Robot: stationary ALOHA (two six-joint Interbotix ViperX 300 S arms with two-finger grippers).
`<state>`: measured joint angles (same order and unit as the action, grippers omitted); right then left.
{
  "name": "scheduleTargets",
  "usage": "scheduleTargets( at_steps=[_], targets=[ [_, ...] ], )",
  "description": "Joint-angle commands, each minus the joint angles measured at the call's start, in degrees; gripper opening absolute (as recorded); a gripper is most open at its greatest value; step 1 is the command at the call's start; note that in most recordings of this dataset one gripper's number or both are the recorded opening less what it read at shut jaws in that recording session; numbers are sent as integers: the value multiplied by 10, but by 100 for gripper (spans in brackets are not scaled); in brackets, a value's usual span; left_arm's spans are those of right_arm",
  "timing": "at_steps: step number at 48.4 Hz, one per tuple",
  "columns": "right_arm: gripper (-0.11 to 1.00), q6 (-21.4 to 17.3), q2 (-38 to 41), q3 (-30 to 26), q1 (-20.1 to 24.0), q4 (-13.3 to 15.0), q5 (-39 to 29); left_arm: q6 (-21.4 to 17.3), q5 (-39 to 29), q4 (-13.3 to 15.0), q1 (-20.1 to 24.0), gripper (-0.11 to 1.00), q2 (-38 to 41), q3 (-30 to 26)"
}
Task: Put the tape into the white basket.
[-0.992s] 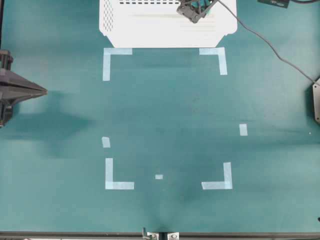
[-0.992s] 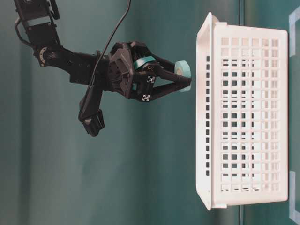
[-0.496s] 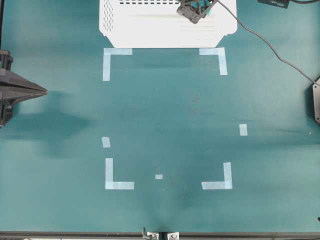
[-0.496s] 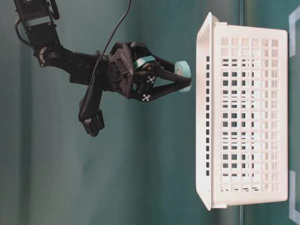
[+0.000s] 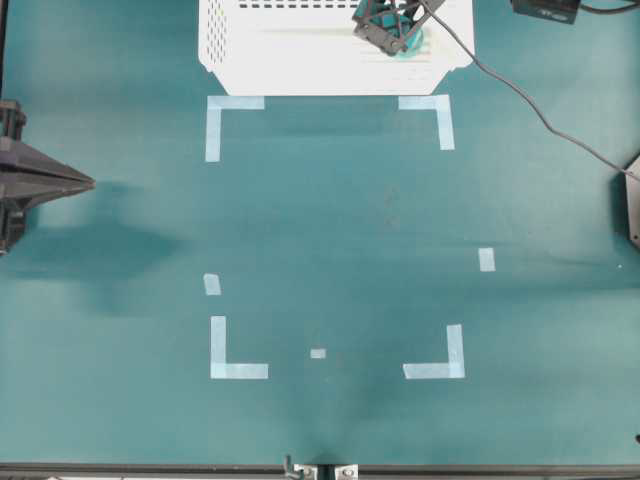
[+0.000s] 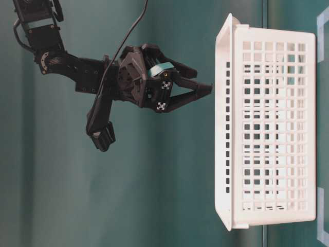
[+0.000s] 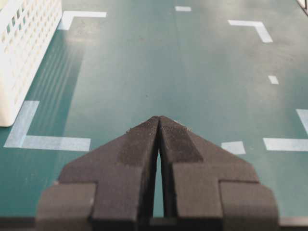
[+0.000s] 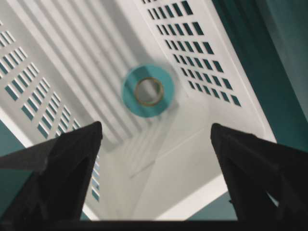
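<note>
The right gripper hangs above the white basket with its fingers spread wide and nothing between them. Straight below, the tape lies inside the basket, hollow core facing up. The left gripper, pressed shut, sits well apart.

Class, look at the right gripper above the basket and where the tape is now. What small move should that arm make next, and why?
Probably lift the right gripper straight up and away from the white basket. Its jaws stand wide open and empty, and the tape shows below them inside the basket, blurred, apparently dropping or just landed. Nothing is left to hold, so clearing the rim seems the sensible step.
</note>
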<state>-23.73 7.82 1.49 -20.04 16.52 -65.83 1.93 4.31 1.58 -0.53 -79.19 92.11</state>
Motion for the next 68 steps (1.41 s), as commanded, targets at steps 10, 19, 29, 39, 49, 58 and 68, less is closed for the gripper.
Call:
scheduleTargets(
  at_steps=[10, 19, 29, 39, 49, 58, 68],
  targets=[
    [97, 28, -33, -26, 25, -4, -45, 1, 3, 0, -2, -11, 4, -7],
    [97, 34, -49, -40, 52, -4, -54, 1, 4, 0, -2, -11, 4, -7],
    [97, 36, -69, -52, 93, -4, -53, 1, 4, 0, -2, -11, 4, -8],
    [97, 37, -108, -53, 141, 0, -9, 1, 3, 0, -2, -11, 4, -7],
    [97, 31, -162, -52, 168, 0, 71, 1, 3, 0, -2, -11, 5, -7],
    [97, 30, -198, -47, 175, -1, 96, 1, 4, 0, -1, -11, 4, -7],
    [97, 32, -222, -37, 201, -2, 98, 4, 3, 0, -1, -11, 5, -8]
  ],
)
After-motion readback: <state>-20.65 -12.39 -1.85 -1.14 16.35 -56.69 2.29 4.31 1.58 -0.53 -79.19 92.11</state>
